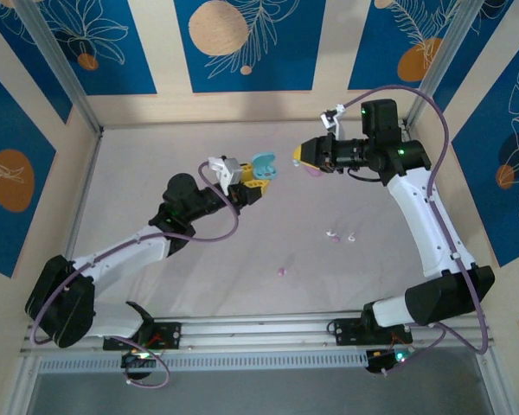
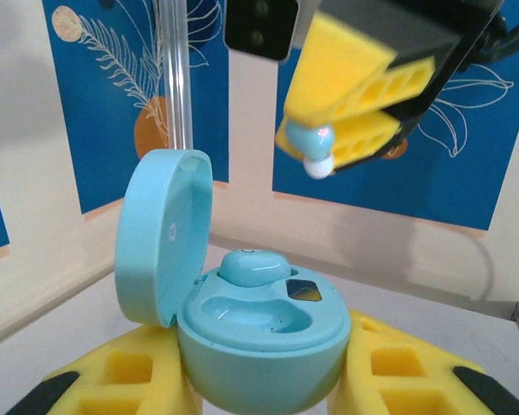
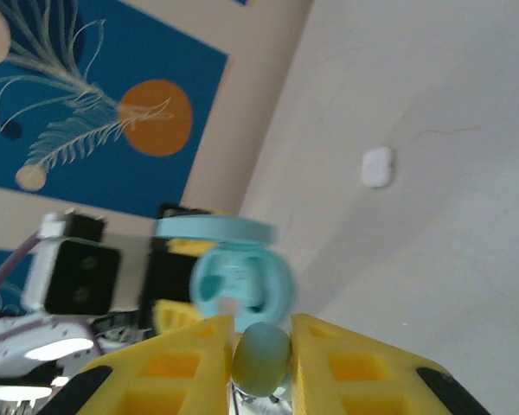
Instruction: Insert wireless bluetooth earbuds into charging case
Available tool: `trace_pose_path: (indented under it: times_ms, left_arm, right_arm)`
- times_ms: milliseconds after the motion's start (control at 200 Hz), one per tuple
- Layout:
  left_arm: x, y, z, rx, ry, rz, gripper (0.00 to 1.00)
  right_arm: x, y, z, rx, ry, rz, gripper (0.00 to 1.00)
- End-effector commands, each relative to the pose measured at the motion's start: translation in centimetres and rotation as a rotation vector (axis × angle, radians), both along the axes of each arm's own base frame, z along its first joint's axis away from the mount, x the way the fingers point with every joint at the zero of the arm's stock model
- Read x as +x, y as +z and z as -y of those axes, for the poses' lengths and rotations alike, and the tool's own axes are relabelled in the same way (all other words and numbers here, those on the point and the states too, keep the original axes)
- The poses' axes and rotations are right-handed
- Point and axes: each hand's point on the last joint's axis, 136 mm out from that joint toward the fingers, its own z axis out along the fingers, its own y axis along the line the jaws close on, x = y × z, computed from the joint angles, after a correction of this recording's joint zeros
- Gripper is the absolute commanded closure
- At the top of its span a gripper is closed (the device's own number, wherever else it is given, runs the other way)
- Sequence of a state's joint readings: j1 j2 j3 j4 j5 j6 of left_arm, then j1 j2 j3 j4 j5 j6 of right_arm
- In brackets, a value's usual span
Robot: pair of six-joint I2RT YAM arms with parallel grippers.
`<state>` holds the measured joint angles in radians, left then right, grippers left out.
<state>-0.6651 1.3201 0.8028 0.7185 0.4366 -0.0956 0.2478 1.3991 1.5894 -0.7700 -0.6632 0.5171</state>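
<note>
One pale-blue earbud (image 2: 249,266) sits in the open case (image 2: 261,350) the left hand (image 1: 253,183) clamps; right hand (image 3: 261,356) pinches a second earbud (image 3: 261,359).

Bright, even light is supplied from above; faint soft shadows are cast on the bench (image 1: 156,173). The right wrist view is partly blurred. Small highlights are noted on the blue case (image 2: 259,354).
</note>
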Motion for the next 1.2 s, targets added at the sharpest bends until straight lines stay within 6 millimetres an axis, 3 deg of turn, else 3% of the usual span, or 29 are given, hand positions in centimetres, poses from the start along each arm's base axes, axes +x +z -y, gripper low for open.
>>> trace_pose_path:
  times_ms: [0, 185, 475, 1191]
  left_arm:
    - [-1.0, 0.8, 0.8, -0.007, -0.039, 0.059, 0.76]
    - [-0.9, 0.8, 1.0, 0.004, -0.039, 0.066, 0.76]
    - [-1.0, 1.1, 1.1, 0.002, -0.035, 0.070, 0.76]
    - [-1.5, 1.8, 1.0, -0.016, -0.039, 0.076, 0.76]
  right_arm:
    - [-1.4, 1.7, -1.7, 0.031, 0.087, 0.025, 0.77]
    - [-1.8, 1.7, -4.0, 0.015, 0.148, 0.043, 0.76]
    - [-2.2, 0.5, -5.8, -0.039, 0.180, 0.031, 0.76]
    - [-2.1, -2.6, -6.9, -0.179, 0.158, 0.032, 0.76]
